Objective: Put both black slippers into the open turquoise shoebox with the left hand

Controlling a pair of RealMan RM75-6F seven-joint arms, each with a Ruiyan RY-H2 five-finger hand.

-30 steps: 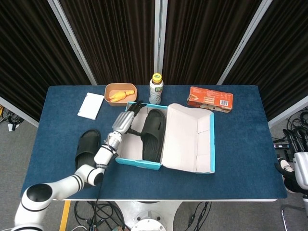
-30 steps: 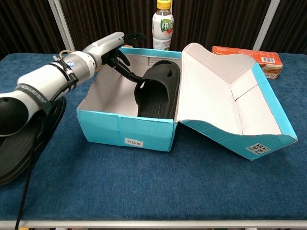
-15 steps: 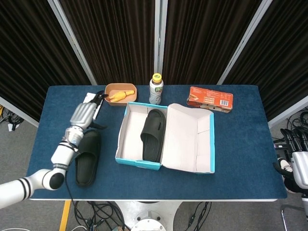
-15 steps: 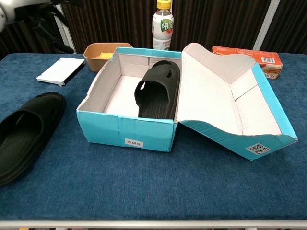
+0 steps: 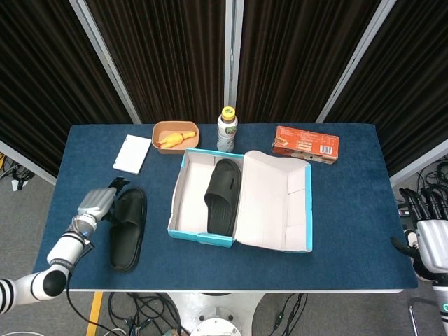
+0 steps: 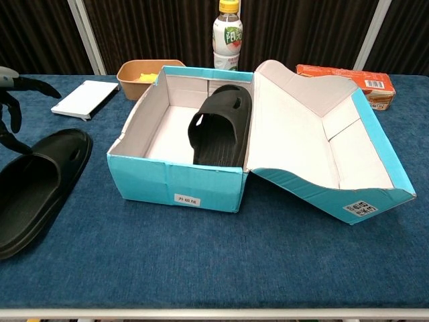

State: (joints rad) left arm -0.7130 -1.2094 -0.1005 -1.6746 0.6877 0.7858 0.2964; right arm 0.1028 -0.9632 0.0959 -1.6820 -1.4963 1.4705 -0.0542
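Note:
One black slipper (image 5: 223,196) (image 6: 219,127) leans inside the open turquoise shoebox (image 5: 201,237) (image 6: 175,181), against its right side. The other black slipper (image 5: 127,229) (image 6: 35,187) lies flat on the blue table, left of the box. My left hand (image 5: 99,201) (image 6: 13,100) hovers just left of that slipper's toe end, fingers spread and holding nothing. My right hand (image 5: 428,227) shows at the far right edge of the head view, off the table, fingers apart and holding nothing.
Behind the box stand a yellow-capped bottle (image 5: 227,130) (image 6: 227,35) and a tan bowl (image 5: 175,136) (image 6: 139,76) with something yellow in it. A white pad (image 5: 132,154) (image 6: 86,99) lies at the back left. An orange carton (image 5: 305,143) (image 6: 345,76) lies at the back right. The box lid (image 5: 274,203) hangs open rightward.
My left hand has drawn out of the shoebox, swung left over the table and come down beside the loose slipper. The slipper in the box stays put.

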